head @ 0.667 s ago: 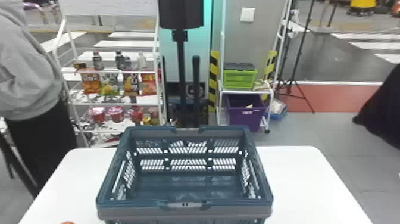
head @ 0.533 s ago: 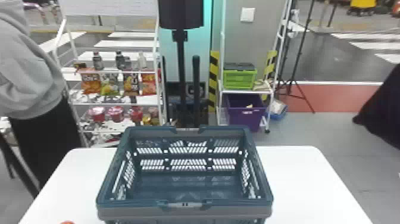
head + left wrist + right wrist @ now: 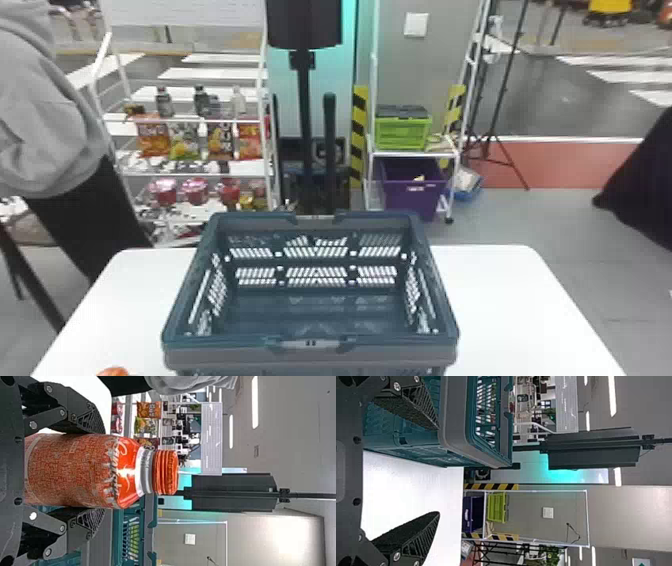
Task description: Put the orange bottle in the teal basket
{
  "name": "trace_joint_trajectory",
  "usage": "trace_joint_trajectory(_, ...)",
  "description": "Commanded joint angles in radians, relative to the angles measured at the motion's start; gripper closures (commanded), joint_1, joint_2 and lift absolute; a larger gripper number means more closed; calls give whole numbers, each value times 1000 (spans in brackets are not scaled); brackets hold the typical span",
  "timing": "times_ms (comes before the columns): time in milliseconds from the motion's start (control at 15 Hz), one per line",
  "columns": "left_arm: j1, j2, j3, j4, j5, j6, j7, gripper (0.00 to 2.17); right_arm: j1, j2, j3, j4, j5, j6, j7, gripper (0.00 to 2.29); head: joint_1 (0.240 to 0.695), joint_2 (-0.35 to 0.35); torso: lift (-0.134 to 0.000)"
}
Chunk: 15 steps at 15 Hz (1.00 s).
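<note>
One bottle (image 3: 79,471) within left claw (image 3: 101,472)

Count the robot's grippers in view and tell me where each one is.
2. The left gripper is closed around the orange bottle, left of the teal basket; the right gripper is open near the basket's near right corner.

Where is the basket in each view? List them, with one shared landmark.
Head view: basket, low centre, on the table.
Left wrist view: partly behind the bottle and one of the left fingers.
Right wrist view: partly behind one of the right fingers.
Shared landmark: the white wall plate.
</note>
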Motion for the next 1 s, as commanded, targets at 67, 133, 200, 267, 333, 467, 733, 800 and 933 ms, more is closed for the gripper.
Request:
trace_joint_trajectory(67,-2,1,5,-29,-20,32,3,518,-3,1,0,2,1,3,0,134,499,0,0)
trace_joint_trajectory(133,-5,0,19,-54,-21,65,3,518,-3,2,0,2,2,3,0,134,499,0,0)
trace_joint_trajectory(200,-5,1,28,-81,-24,90,3,518,-3,2,0,2,2,3,0,134,499,0,0)
trace_joint_trajectory(267,-5,0,48,-115,-27,133,1,518,-3,2,0,2,2,3,0,134,499,0,0)
trace_joint_trajectory(333,-6,1,67,-158,-27,176,1,518,-3,2,0,5,2,3,0,134,499,0,0)
trace_joint_trajectory(467,-12,0,100,-222,-29,243,-6,518,-4,2,0,8,2,3,0,134,499,0,0)
trace_joint_trajectory(733,-94,4,145,-328,-40,452,-45,518,-1,4,-2,13,4,3,0,134,499,0,0)
trace_joint_trajectory(800,-121,6,145,-347,-43,501,-62,518,2,4,-2,11,5,3,0,134,499,0,0)
trace_joint_trajectory(933,-177,-2,145,-374,-52,569,-79,515,8,5,-2,8,7,3,0,134,499,0,0)
